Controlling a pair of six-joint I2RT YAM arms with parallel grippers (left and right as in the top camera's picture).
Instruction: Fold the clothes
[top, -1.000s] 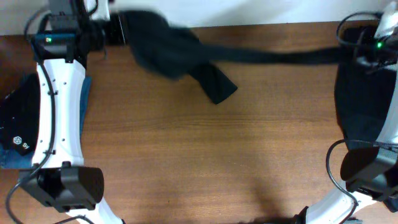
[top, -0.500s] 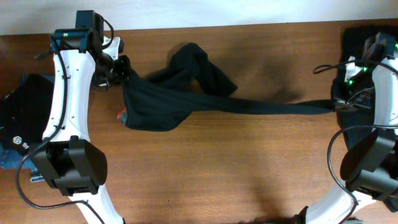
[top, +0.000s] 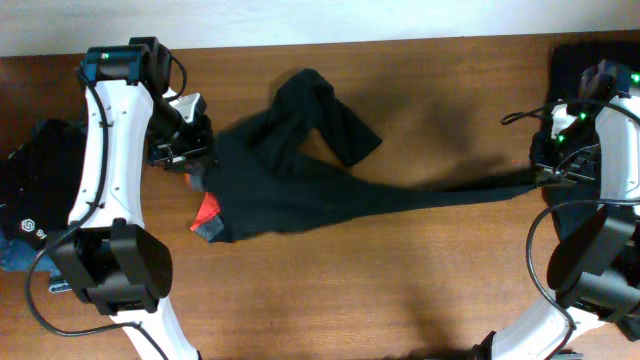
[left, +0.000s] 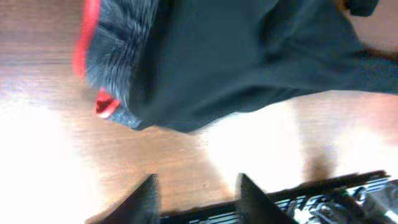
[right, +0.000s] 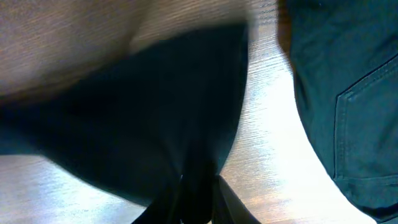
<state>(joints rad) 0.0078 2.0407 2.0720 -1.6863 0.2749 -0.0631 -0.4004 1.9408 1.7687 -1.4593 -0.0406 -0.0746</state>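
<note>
Overhead and wrist views of a pair of long black trousers of soft cloth (top: 300, 190), which lies crumpled across the far half of the brown wooden table (top: 400, 290). Its red-orange and grey waistband (top: 207, 214) is at the left. One leg is doubled back toward the far edge, and the other is drawn out in a thin strand to the right. The left gripper (top: 185, 150) hovers just beside the waistband. In its wrist view the left gripper (left: 196, 196) has its jaws spread, with only bare wood between them and the cloth lying beyond. The right gripper (top: 543, 172) stands at the end of the stretched leg. Its wrist view is blurred, but there the black cloth narrows into the right gripper (right: 186, 196), whose jaws are close together and appear to pinch the leg end. Dark blue denim jeans with a stitched pocket (right: 348, 93) lie just to the right of that grip. A black garment with a white logo (top: 35, 190) lies at the left edge of the table. The trousers look light and limp: the cloth would sag, bunch and slide on the smooth wood rather than keep any shape. The doubled leg would probably need spreading flat before any fold. The firmest places to take hold are probably the thicker waistband corners and the leg hems, each pinched through all its layers. A grip in mid-cloth would likely gather only a loose ridge.
</note>
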